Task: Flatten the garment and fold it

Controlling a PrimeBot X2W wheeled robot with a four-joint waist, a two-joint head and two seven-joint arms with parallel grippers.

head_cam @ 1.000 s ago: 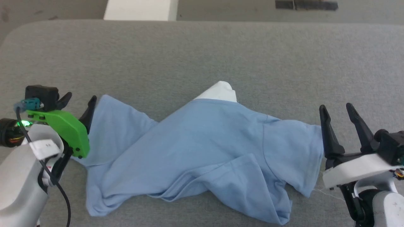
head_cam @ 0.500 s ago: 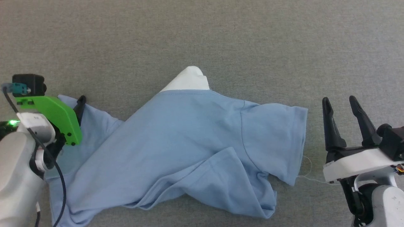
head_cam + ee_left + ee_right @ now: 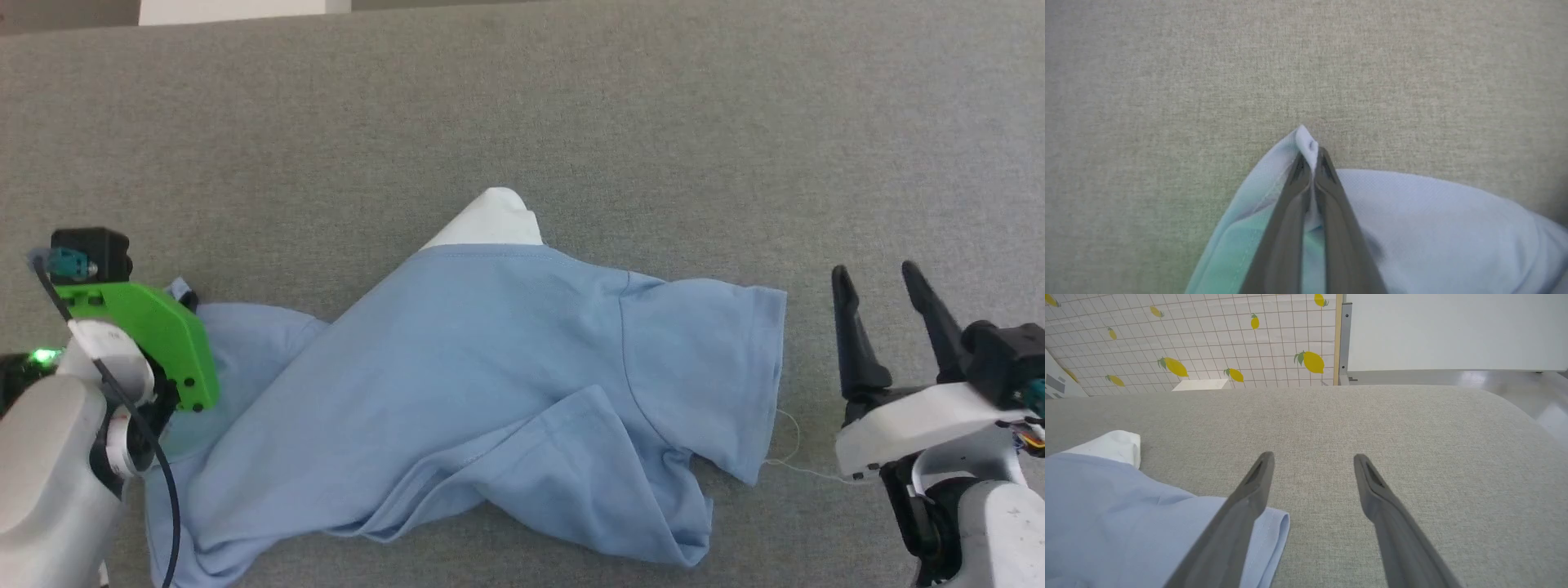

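The light blue T-shirt [image 3: 490,392] lies crumpled across the grey surface, and its white fabric part [image 3: 490,222] sticks out at the far side. At the shirt's left corner my left gripper [image 3: 1311,157] is shut on a pinch of the cloth [image 3: 1306,141], which pokes out past the tips. In the head view that corner [image 3: 181,290] peeks out by the green wrist housing. My right gripper [image 3: 878,282] stands open with nothing between its fingers, just right of the sleeve hem [image 3: 775,376]. From the right wrist, the sleeve [image 3: 1261,535] lies under the left finger [image 3: 1249,498].
The grey padded table [image 3: 522,122] stretches wide beyond the shirt. A loose thread [image 3: 796,465] trails from the sleeve toward the right wrist. A lemon-patterned wall [image 3: 1208,335] and a white panel [image 3: 1453,330] stand past the far edge.
The head camera has shifted. My left gripper has gone from open beside the shirt's left corner to shut on it, bunching that corner. The right gripper has moved sideways and down, still open.
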